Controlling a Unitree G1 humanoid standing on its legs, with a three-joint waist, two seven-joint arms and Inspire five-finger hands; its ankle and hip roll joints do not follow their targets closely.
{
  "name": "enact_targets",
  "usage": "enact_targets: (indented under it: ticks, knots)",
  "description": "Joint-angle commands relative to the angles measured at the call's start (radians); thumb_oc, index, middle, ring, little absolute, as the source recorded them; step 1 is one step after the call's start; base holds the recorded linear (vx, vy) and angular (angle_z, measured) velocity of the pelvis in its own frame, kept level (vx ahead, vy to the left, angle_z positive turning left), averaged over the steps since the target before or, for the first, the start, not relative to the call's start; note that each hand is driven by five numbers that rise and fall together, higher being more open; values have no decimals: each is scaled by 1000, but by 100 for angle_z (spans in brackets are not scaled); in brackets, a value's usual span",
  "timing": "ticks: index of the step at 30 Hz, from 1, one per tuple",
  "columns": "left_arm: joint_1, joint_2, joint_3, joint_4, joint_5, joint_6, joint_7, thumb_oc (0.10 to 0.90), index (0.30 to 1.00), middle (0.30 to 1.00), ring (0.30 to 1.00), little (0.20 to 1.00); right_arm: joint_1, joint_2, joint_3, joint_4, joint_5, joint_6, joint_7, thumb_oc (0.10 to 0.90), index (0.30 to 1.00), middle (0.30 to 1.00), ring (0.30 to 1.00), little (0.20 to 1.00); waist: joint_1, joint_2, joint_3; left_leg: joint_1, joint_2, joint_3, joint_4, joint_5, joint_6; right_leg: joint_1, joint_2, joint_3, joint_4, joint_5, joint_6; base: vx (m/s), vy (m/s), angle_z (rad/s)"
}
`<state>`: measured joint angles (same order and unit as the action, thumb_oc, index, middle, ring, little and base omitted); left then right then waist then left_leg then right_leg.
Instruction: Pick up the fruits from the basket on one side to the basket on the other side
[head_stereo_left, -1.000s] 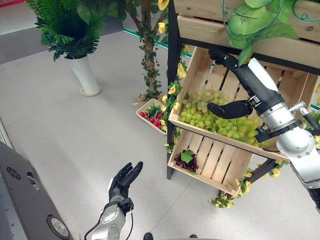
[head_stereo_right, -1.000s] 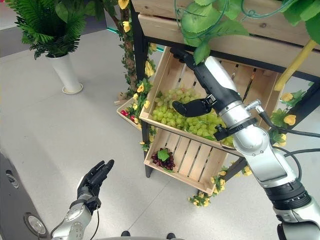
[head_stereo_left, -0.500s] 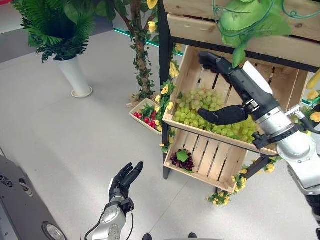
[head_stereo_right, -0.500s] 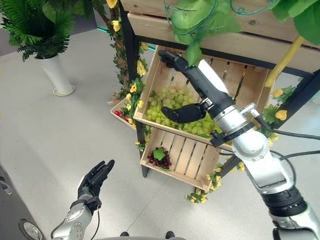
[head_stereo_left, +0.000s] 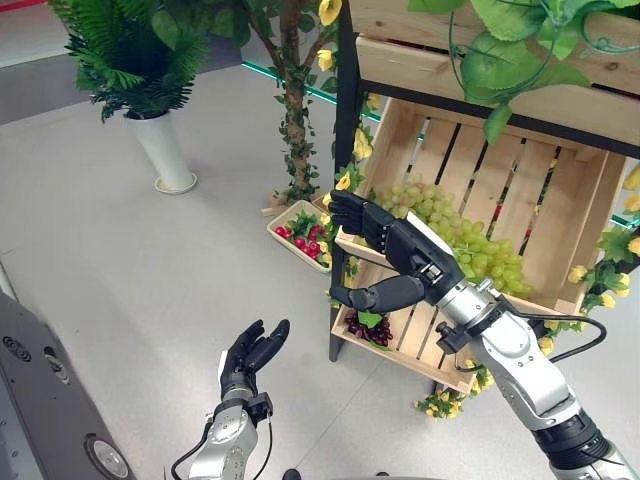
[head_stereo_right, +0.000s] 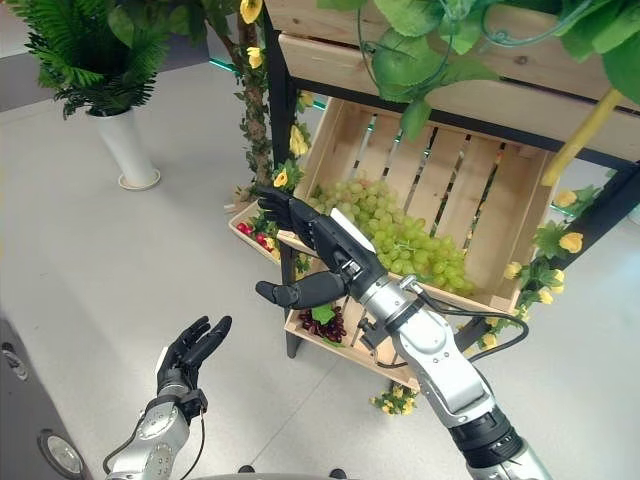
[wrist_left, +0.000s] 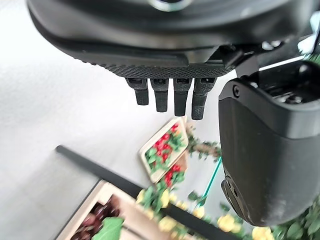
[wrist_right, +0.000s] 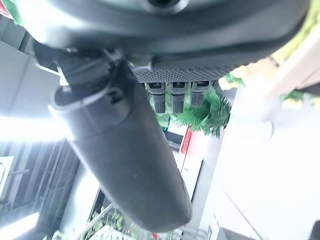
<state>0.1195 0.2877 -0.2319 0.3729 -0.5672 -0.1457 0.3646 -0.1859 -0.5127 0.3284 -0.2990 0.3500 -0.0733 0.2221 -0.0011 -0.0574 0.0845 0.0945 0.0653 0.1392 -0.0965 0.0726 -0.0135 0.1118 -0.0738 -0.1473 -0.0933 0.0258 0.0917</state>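
Green grapes (head_stereo_left: 455, 232) fill the upper wooden crate (head_stereo_left: 500, 185) on the stand. A dark purple bunch (head_stereo_left: 371, 326) with a green leaf lies in the lower crate (head_stereo_left: 432, 340). A small basket of red fruit (head_stereo_left: 303, 234) sits on the floor by the stand's post. My right hand (head_stereo_left: 388, 242) is open and holds nothing; it hovers at the upper crate's front left corner, with the thumb (head_stereo_left: 372, 296) above the lower crate. My left hand (head_stereo_left: 250, 354) hangs open over the floor, well to the left of the stand, its straight fingers (wrist_left: 165, 95) empty.
The stand's black post (head_stereo_left: 345, 150) carries a vine with yellow flowers. A fern in a white vase (head_stereo_left: 166, 152) stands on the floor at the back left. A grey machine (head_stereo_left: 40, 400) sits at the lower left. Leaves hang from the top crate (head_stereo_left: 500, 60).
My right hand has pulled out of the upper crate, down and to the left, and is now at its front left corner, still empty. The left hand has stayed put.
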Motion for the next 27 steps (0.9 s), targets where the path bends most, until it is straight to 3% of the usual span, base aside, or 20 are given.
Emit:
enact_targets:
  ticks: [1, 9, 17, 19, 21, 22, 23, 24, 25, 26, 27]
  knots:
    - [-122, 25, -17, -49, 88, -138, 21, 800, 900, 900, 900, 900, -81, 31, -40, -56, 23, -176, -7, 800, 900, 900, 900, 900, 30, 7, -24, 41, -43, -24, 9, -125, 39, 45, -14, -85, 6, -16, -35, 4, -3, 5]
    - [-113, 24, -9, -32, 90, -155, 27, 800, 900, 900, 900, 900, -66, 77, 15, -29, 130, -130, 48, 800, 900, 900, 900, 900, 54, 7, -17, 26, -54, -56, 9, -119, 42, 50, -19, -112, 6, -19, -36, 8, -2, 10]
    - [-111, 25, -16, -51, 97, -176, 52, 800, 900, 900, 900, 900, -49, 107, 100, 31, 130, -65, 54, 800, 900, 900, 900, 900, 84, 11, -2, 20, -62, -90, 9, -107, 48, 51, -26, -148, 42, -42, -41, 39, 59, 18]
    - [-110, 27, -32, -53, 98, -185, 55, 800, 900, 900, 900, 900, -39, 105, 105, 79, 119, -53, 35, 800, 900, 900, 900, 900, 97, 12, 11, 12, -75, -124, 9, -99, 67, 25, -46, -171, 163, -68, -33, 34, 116, 19]
    - [-109, 36, -38, -58, 109, -189, 50, 800, 900, 900, 900, 900, -28, 110, 106, 105, 113, -65, 36, 800, 900, 900, 900, 900, 101, 12, 23, 7, -92, -142, 9, -91, 84, -20, -70, -177, 284, -42, -17, -5, 106, 26]
    - [-102, 46, -43, -71, 125, -188, 47, 800, 900, 900, 900, 900, -10, 107, 110, 120, 108, -78, 38, 800, 900, 900, 900, 900, 103, 20, 40, 0, -105, -159, 9, -79, 98, -102, -106, -163, 467, 2, -3, -43, 100, 36]
    - [-92, 62, -50, -86, 127, -182, 43, 800, 900, 900, 900, 900, 9, 99, 113, 133, 103, -96, 33, 800, 900, 900, 900, 900, 99, 26, 60, -6, -114, -178, 17, -75, 101, -169, -109, -123, 574, 17, -3, -20, 39, 29]
    - [-83, 71, -43, -89, 134, -172, 25, 800, 900, 900, 900, 900, 27, 93, 112, 146, 100, -108, 27, 800, 900, 900, 900, 900, 91, 32, 72, -7, -119, -208, 19, -69, 102, -196, -91, -77, 604, 11, -15, 15, -66, 19]
    - [-82, 73, -39, -86, 136, -167, 16, 800, 900, 900, 900, 900, 34, 90, 113, 149, 98, -111, 18, 800, 900, 900, 900, 900, 85, 34, 73, -11, -119, -227, 20, -66, 101, -202, -69, -50, 591, 6, -20, 84, -247, 57]
    - [-90, 83, -36, -69, 125, -158, -7, 800, 900, 900, 900, 900, 48, 84, 110, 151, 102, -106, -5, 800, 900, 900, 900, 900, 60, 30, 78, -12, -128, -284, 23, -59, 102, -197, 2, 38, 514, -17, -28, 115, -318, 85]
    - [-99, 86, -31, -58, 121, -154, -32, 800, 900, 900, 900, 900, 67, 78, 104, 144, 103, -105, -22, 800, 900, 900, 900, 900, 43, 29, 78, -9, -134, -330, 21, -55, 106, -183, 20, 88, 438, -19, -39, 137, -372, 160]
